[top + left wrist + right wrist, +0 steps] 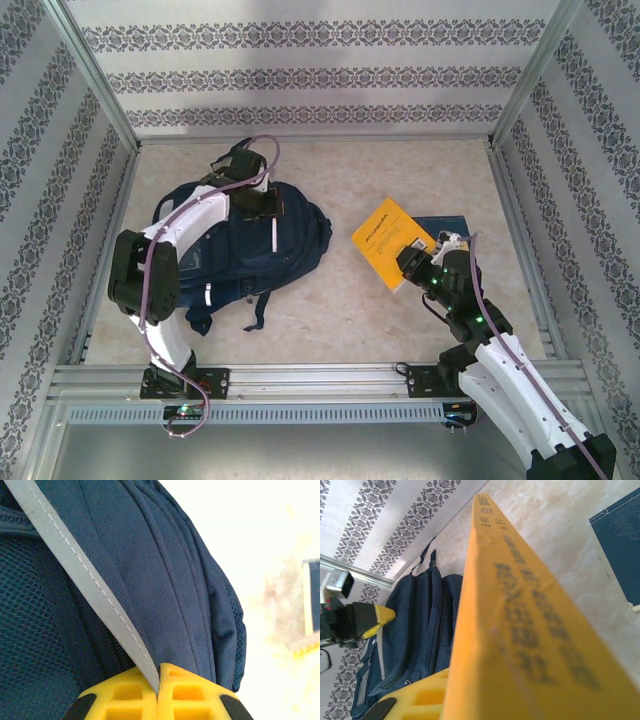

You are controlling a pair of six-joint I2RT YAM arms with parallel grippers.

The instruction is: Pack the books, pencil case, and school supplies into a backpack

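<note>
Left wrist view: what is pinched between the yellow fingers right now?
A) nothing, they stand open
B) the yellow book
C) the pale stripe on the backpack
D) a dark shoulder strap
C: the left gripper has its jaws shut together, and the pale stripe of the backpack runs down into the seam between them.

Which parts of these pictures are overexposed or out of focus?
Left wrist view: the backpack weave is sharp, but the table behind it is washed out to white and the navy book at the right edge is hazy. Right wrist view: the spine print of the orange-yellow book blurs near the lens. Top external view: evenly lit.
</note>
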